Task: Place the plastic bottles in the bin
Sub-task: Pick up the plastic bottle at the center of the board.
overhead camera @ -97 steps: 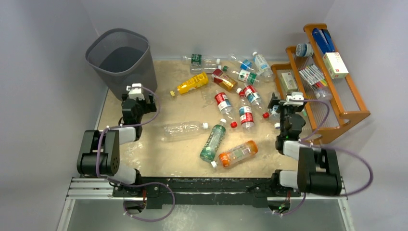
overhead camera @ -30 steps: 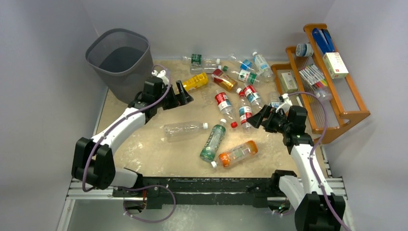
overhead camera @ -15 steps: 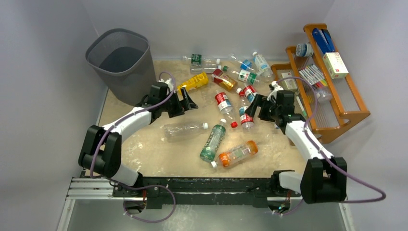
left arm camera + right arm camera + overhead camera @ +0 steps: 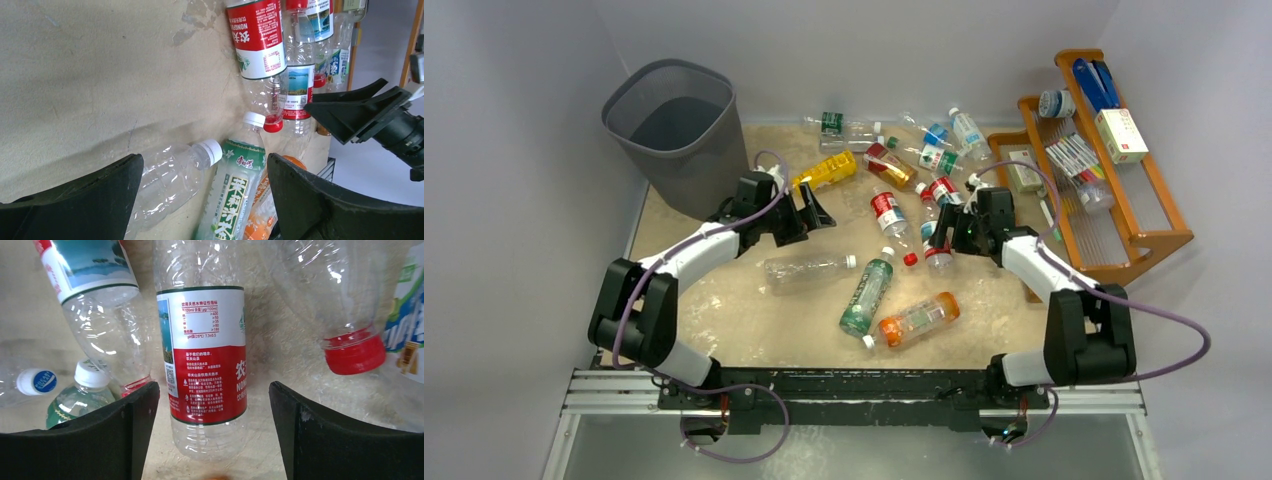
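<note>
Our right arm has reached further in over the table since half a second ago, while our left arm has hardly moved. Our right gripper [image 4: 940, 232] now hangs over a clear plastic bottle with a red and white label [image 4: 207, 375]. Its two fingers are spread wide, one on each side of that bottle, and they do not touch it. It holds nothing.

Our left gripper [image 4: 812, 212] is wide open too, and empty. It sits above the sandy table top [image 4: 724, 320], between a yellow bottle [image 4: 826, 172] and a clear bottle with a white cap [image 4: 804, 270].

We see the other bottles lying scattered on their sides across the table. A green-labelled bottle [image 4: 867, 293] and an orange bottle [image 4: 917, 320] lie nearest our bases.

The tall dark grey plastic bin [image 4: 709, 170] stands upright at the far left corner, near our left gripper and well apart from our right one. An orange wooden rack [image 4: 1139, 240] stands on the right.
</note>
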Controlling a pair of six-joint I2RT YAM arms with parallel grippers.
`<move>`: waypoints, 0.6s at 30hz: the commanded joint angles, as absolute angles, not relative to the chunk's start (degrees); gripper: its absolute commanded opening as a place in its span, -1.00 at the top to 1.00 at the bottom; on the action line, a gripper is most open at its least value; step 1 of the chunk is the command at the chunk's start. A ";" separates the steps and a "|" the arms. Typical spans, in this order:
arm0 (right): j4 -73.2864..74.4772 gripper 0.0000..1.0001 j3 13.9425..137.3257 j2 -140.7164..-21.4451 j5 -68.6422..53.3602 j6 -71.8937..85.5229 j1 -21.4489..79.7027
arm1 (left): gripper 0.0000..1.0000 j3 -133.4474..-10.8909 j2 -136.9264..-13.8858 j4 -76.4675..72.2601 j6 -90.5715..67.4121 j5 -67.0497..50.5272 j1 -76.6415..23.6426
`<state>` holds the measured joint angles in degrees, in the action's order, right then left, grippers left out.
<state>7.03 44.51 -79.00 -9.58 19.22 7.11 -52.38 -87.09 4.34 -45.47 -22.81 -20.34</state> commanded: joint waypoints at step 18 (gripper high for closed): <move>5.18 0.01 48.28 -85.41 -5.44 18.90 12.03 | -0.88 -54.21 -83.36 4.82 -45.80 -25.31 -19.29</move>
